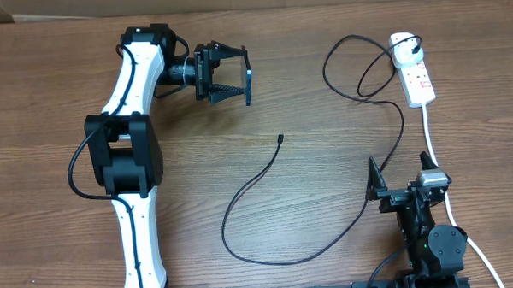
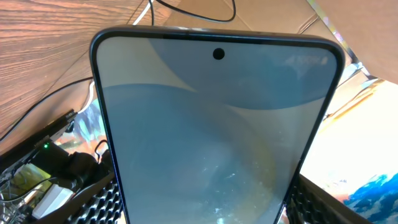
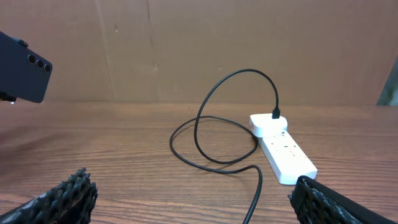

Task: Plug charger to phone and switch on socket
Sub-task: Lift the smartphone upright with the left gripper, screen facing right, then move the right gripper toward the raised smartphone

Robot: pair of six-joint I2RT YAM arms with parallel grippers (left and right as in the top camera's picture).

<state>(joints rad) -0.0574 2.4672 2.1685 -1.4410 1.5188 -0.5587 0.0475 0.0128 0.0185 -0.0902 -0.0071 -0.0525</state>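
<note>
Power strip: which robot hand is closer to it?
Right. The right gripper sits open just short of the power strip; the left gripper holds the phone far across the table.

Top-down overhead, 2 low wrist views

Dark-framed phone [image 1: 247, 76], pale blue screen, is held edge-on in the air at upper centre. Black charger cable [image 1: 241, 190] loops from white power strip [image 1: 417, 74], upper right; free tip [image 1: 279, 139] lies mid-table.
</note>
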